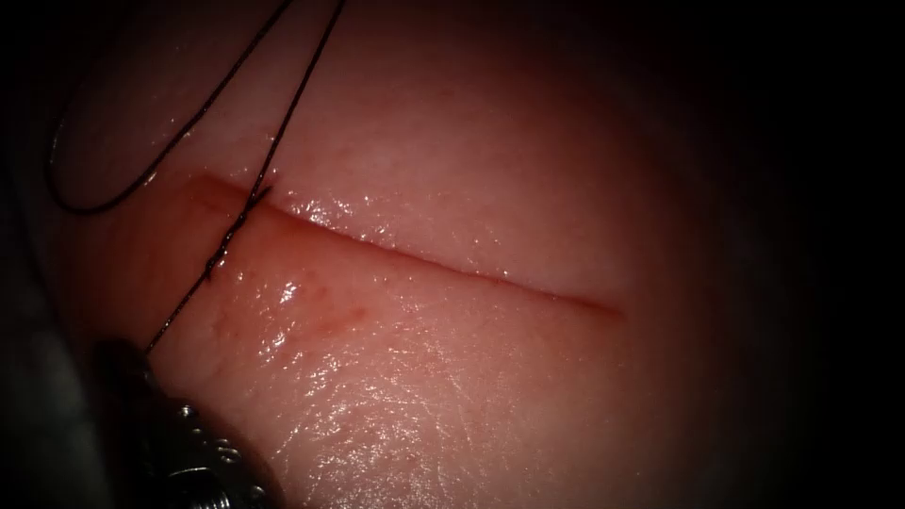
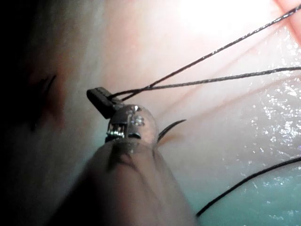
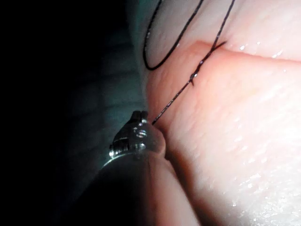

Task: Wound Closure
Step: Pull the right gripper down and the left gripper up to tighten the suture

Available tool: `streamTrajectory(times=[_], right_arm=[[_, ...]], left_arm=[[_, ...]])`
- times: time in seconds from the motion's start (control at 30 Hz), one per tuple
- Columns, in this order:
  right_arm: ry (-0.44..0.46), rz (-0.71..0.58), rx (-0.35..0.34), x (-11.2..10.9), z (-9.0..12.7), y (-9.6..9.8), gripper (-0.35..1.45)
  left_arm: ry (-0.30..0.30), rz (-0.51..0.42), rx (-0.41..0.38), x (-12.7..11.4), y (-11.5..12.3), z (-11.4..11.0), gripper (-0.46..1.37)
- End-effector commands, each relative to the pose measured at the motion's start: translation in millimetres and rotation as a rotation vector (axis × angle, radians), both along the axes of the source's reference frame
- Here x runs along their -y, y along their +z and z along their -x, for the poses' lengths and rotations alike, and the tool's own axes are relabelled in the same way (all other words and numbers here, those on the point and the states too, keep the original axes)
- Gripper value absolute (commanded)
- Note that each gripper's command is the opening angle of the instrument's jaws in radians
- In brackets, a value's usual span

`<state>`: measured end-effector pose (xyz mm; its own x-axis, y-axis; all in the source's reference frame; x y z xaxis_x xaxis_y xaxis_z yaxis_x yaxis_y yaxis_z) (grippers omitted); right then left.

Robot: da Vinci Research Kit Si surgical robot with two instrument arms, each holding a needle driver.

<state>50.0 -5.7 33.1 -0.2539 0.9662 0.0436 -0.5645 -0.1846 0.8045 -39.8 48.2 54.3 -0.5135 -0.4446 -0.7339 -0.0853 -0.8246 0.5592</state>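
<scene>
Endoscope view: knotted thread [image 1: 283, 123] crossing the cut [image 1: 452, 267] near the tissue's [image 1: 424, 377] left edge

The left tool [image 2: 101, 99] is clamping two strands together. The right tool [image 3: 143, 118] is gripping the taut strand running down from the knot [image 1: 215, 259]. The needle's place cannot be told.

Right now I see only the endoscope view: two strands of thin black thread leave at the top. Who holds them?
Observer: In the left wrist view, the left arm's tool holds both strands of thread in its shut jaws.
Operator: Any needle visible?
Observer: A thin dark curved sliver shows against the pale tissue beside that tool; possibly the needle, I cannot tell.
Operator: And the lower strand?
Observer: In the right wrist view, it runs from the knot to the right arm's tool, which holds it.
</scene>
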Motion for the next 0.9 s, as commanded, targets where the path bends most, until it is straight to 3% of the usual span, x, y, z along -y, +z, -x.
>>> streamTrajectory(times=[0.03, 0.17, 0.9], right_arm=[[-0.004, 0.0, 0.002, 0.1, -0.1, -0.5, -0.35], [-0.007, 0.001, -0.001, 0.4, -0.7, -1.0, -0.35], [-0.007, 0.015, -0.027, -0.4, -0.3, 0.0, -0.35]], left_arm=[[0.007, 0.001, -0.004, -0.1, 0.0, 0.0, -0.35], [0.008, 0.002, -0.003, -0.3, 0.2, -0.1, -0.35], [0.013, 0.011, -0.007, 0.2, 0.4, 0.1, -0.35]])
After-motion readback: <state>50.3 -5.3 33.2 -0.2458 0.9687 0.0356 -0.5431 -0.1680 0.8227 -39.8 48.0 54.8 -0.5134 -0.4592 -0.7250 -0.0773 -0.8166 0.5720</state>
